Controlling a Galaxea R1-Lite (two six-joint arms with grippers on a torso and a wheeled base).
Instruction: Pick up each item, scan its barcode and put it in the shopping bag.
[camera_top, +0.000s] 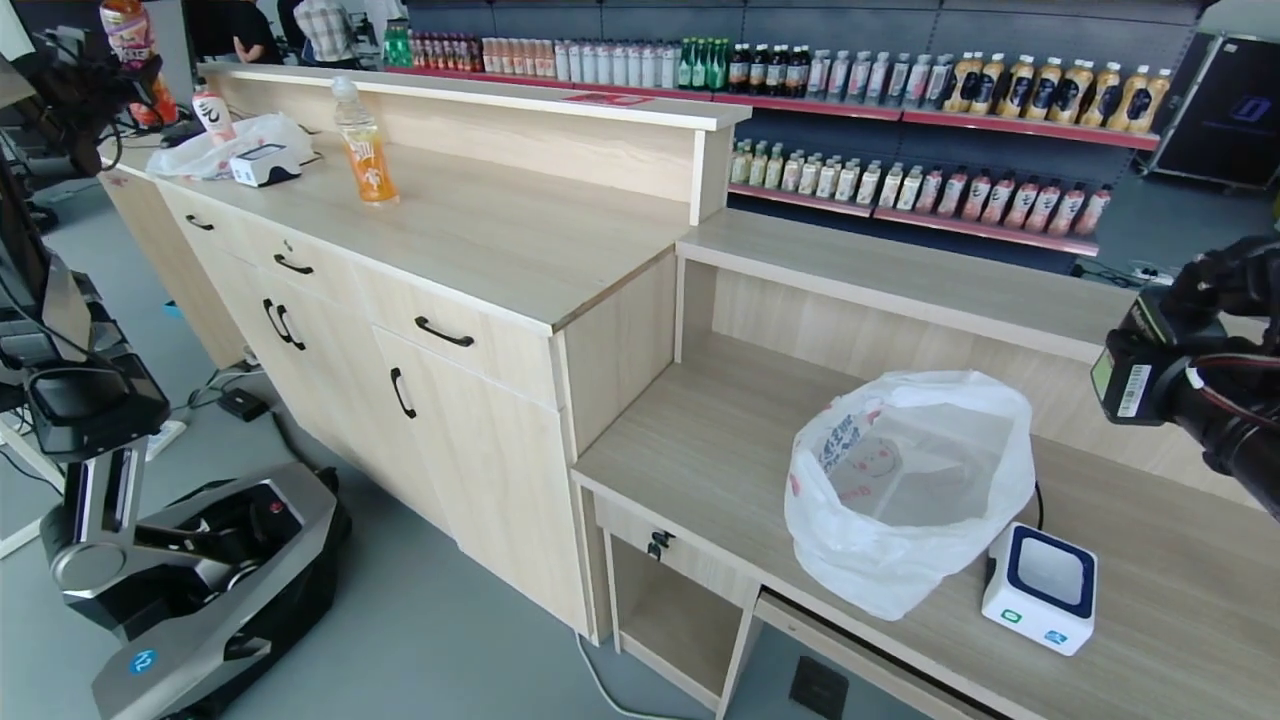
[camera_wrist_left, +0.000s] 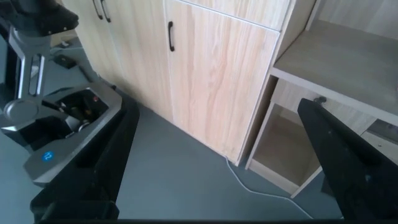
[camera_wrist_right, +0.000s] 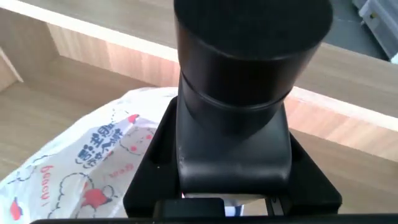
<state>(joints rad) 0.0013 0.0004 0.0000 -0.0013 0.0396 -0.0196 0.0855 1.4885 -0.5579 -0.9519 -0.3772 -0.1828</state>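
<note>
The left gripper (camera_wrist_left: 216, 107) hangs high above the floor in front of the cabinet doors (camera_wrist_left: 211, 68), fingers (camera_wrist_left: 93, 168) spread wide and empty; the left wrist view settles that. The drink bottle (camera_top: 365, 135) stands upright on the high counter (camera_top: 480, 230), far and to the left, well apart from both arms. Judgement: it is stiff plastic with liquid inside, so moderately heavy, and smooth and round, so liable to slip or turn. The best hold is across the mid-body at the label, which must then face the scanner. To the right, on the lower desk (camera_top: 700, 430), sits the shopping bag (camera_top: 905, 480), mouth open. It is thin film, soft and light, and its rim is likely to fold if knocked. The scanner (camera_top: 1040, 585) stands just beside the bag, on its near right. The head view places the bottle, bag and scanner. The right wrist view puts the right gripper (camera_wrist_right: 231, 165) close above the bag's printed side, closed on a dark item that blocks the view.
</note>
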